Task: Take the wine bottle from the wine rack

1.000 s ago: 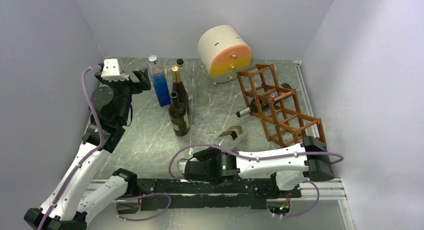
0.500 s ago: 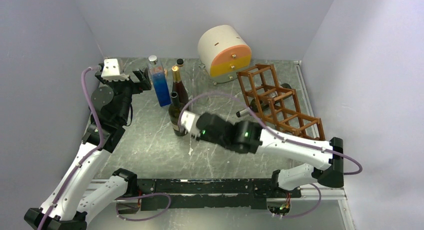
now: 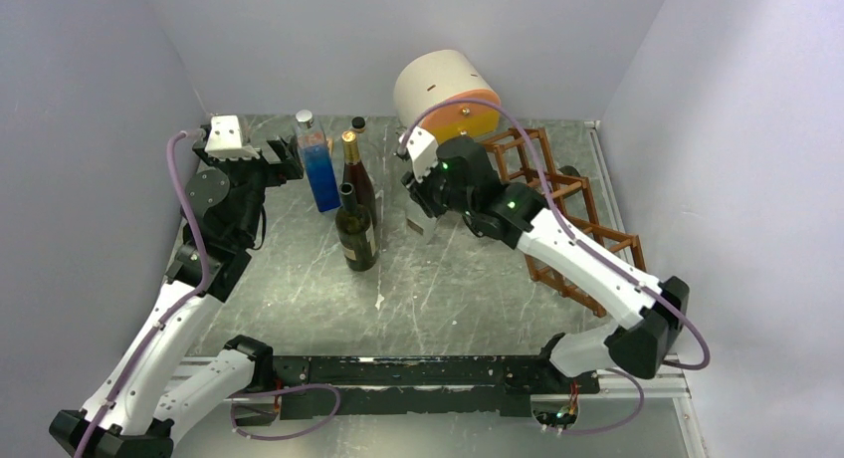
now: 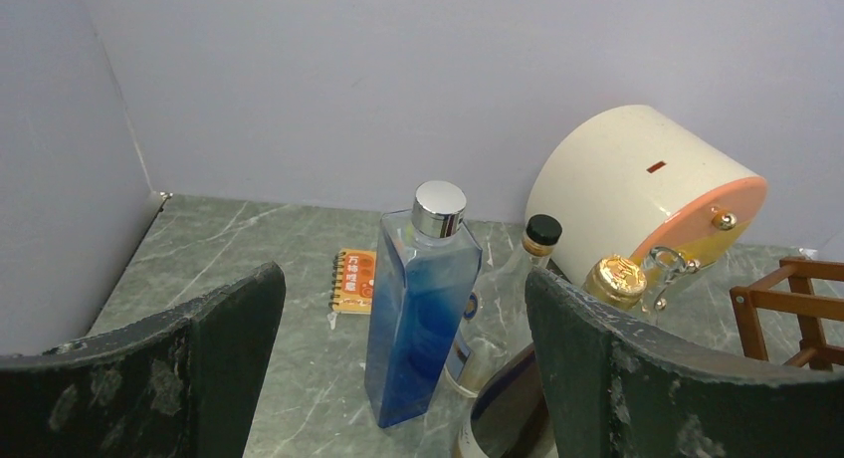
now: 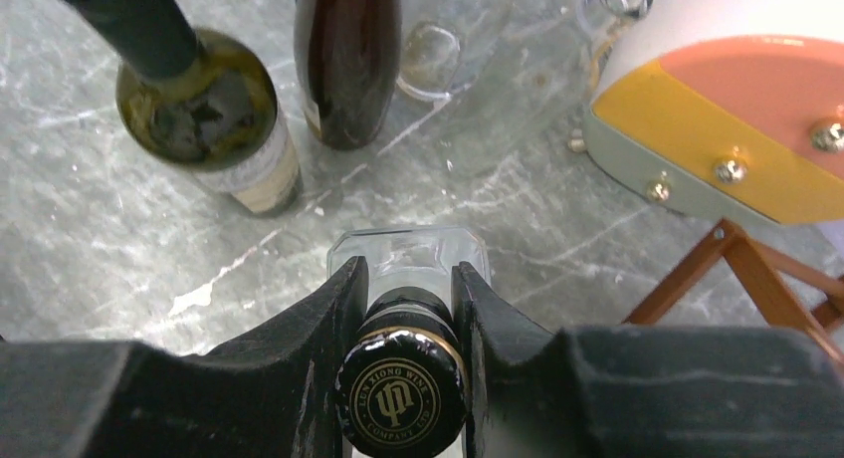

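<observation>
Two right fingers [image 5: 304,363] clamp the wine bottle [image 5: 403,393] — cap between them.

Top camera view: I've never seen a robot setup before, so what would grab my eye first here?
First, the right gripper, clamped on the neck of a clear bottle mid-table, beside the reddish-brown wine rack. Next come the tall blue bottle standing further left and the cream-and-orange round box at the back wall.
</observation>
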`<action>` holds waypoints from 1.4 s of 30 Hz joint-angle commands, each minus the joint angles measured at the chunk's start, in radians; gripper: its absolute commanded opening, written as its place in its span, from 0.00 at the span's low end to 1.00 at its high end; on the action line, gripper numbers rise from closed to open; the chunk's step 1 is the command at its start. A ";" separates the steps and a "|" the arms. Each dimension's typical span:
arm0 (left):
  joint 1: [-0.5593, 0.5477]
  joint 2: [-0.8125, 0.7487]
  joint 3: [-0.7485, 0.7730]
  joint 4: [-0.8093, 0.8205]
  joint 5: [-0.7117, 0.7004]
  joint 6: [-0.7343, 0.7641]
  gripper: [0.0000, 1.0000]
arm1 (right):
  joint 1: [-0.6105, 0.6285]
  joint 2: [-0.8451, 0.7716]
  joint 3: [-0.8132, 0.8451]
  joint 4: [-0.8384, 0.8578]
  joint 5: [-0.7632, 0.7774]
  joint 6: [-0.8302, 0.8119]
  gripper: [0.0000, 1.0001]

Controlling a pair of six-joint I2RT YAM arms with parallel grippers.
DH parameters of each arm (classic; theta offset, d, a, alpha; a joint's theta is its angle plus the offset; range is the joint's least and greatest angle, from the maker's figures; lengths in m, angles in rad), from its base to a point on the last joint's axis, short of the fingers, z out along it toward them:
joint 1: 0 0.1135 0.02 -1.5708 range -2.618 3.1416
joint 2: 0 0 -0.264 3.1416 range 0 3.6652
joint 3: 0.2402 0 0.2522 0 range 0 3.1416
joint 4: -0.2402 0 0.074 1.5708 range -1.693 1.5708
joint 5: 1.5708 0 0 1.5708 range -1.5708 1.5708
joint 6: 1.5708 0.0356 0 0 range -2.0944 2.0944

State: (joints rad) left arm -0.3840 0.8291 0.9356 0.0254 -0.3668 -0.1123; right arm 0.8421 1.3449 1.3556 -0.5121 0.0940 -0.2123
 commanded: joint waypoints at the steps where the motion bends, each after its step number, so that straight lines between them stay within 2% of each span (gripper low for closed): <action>1: -0.009 0.000 0.012 0.016 0.020 -0.006 0.94 | -0.033 0.047 0.107 0.162 -0.123 0.010 0.00; 17: -0.009 0.002 0.010 0.019 0.017 -0.004 0.94 | -0.096 0.250 0.252 0.122 -0.202 -0.024 0.00; 30: -0.009 -0.006 0.009 0.020 0.011 -0.006 0.94 | -0.096 0.319 0.291 0.129 -0.206 -0.030 0.00; 42: -0.008 -0.011 0.011 0.018 0.011 -0.006 0.94 | -0.096 0.361 0.316 0.061 -0.191 -0.016 0.00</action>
State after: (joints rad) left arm -0.3843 0.8337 0.9356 0.0254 -0.3626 -0.1123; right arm 0.7471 1.7054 1.6047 -0.4988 -0.1085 -0.2279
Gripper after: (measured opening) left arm 0.939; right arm 0.359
